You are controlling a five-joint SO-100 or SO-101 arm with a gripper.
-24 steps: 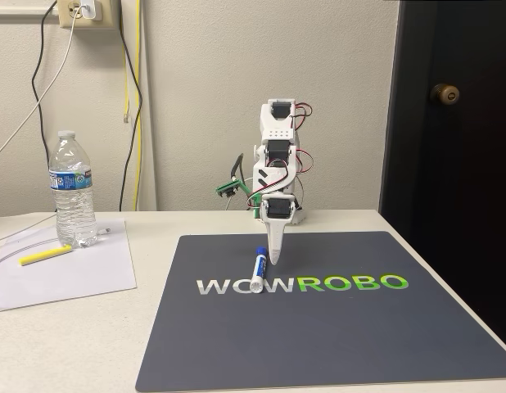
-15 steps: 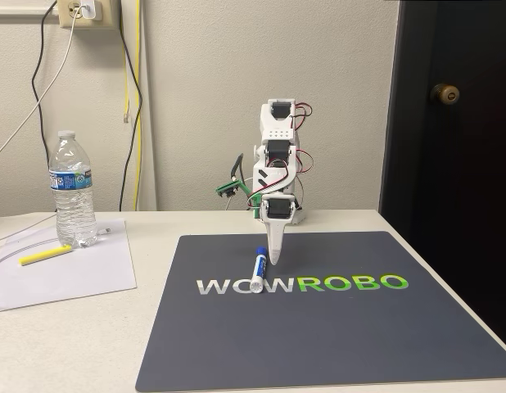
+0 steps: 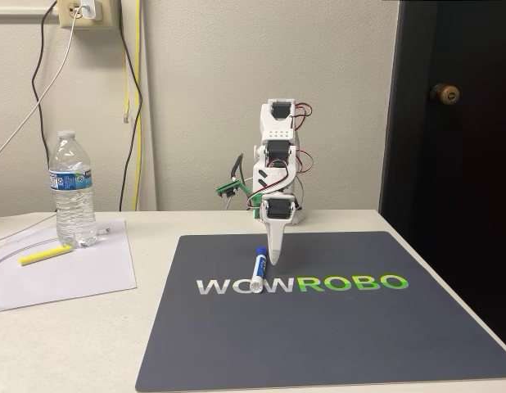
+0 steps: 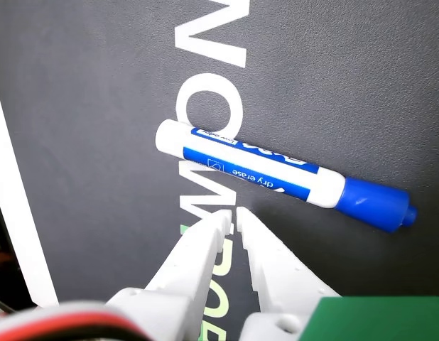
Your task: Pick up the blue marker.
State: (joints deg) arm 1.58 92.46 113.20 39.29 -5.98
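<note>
Desk (image 3: pixel 73 327): pale top carrying everything; no part in the task beyond support.
Mat (image 3: pixel 335 344): dark grey, lettered in white and green, flat on the desk; work area for the pick.
Arm (image 3: pixel 277 164): white, folded tall at the far edge of the mat, pitched straight down over it in the fixed view.
Sheet of paper (image 3: pixel 89 274): off to the left of the mat in the fixed view, well apart from the action.
Water bottle (image 3: pixel 72 190): upright on the far corner of the paper; irrelevant to the pick.
Yellow highlighter (image 3: pixel 46 255): lying on the paper near the bottle; not the target.
Jaws: gripper (image 4: pixel 236 214) pinched together, tips nearly touching, empty; tips poised just beside the barrel on its near side in the wrist view, not around it.
Blue marker (image 4: pixel 276 174): flat on the mat across the white lettering, cap toward the right of the wrist view; in the fixed view (image 3: pixel 258 269) just left of the lowered tip, cap toward the arm.
Done so far: approach, judged complete; tip down at marker level, right next to the barrel.
Left to do: spreading the jaws, straddling the barrel, clamping, lifting; nothing grasped, marker not yet off the mat.
Progress: early, probably under halfway.
</note>
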